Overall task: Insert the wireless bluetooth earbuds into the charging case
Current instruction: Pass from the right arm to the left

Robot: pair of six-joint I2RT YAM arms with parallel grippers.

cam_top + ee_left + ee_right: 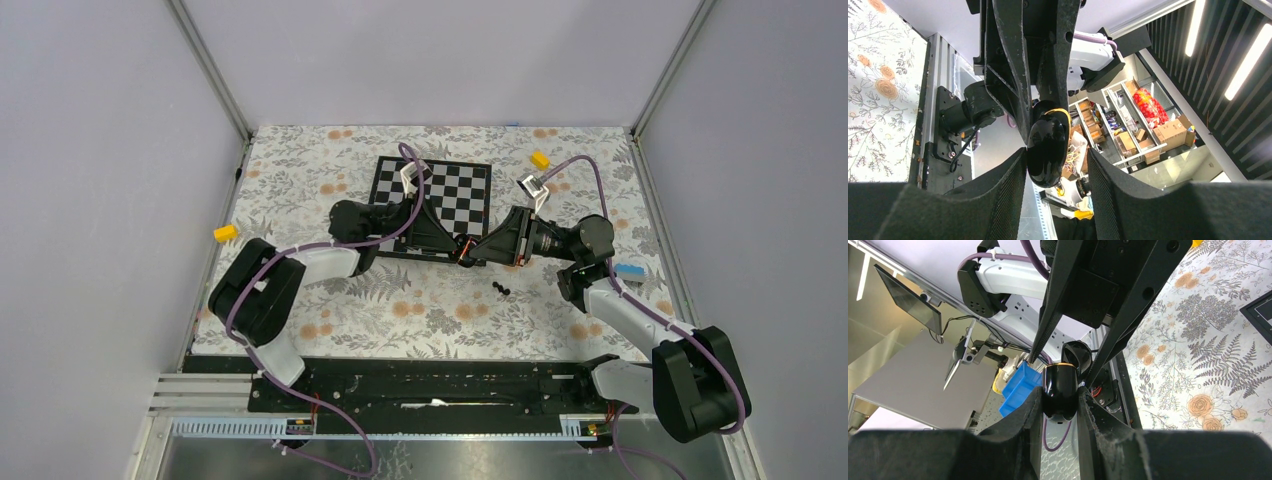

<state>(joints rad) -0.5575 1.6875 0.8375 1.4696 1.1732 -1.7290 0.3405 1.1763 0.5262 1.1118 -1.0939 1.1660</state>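
The charging case [1060, 389], glossy black with a thin yellow seam, is held in the air between both grippers, above the near edge of the chessboard. My right gripper [1059, 401] is shut on it, both fingers pressing its sides. In the left wrist view the case [1049, 145] lies between the fingers of my left gripper [1055, 167], which is open: its left finger touches or nearly touches the case, and its right finger stands apart. In the top view the two grippers meet tip to tip [467, 254]. Two tiny black earbuds [500, 289] lie on the floral mat just in front of them.
The chessboard [440, 195] lies behind the grippers. A yellow block [226, 233] sits at the mat's left edge and another [539, 159] at the back right. A blue object [629, 270] lies by the right arm. Walls enclose the table.
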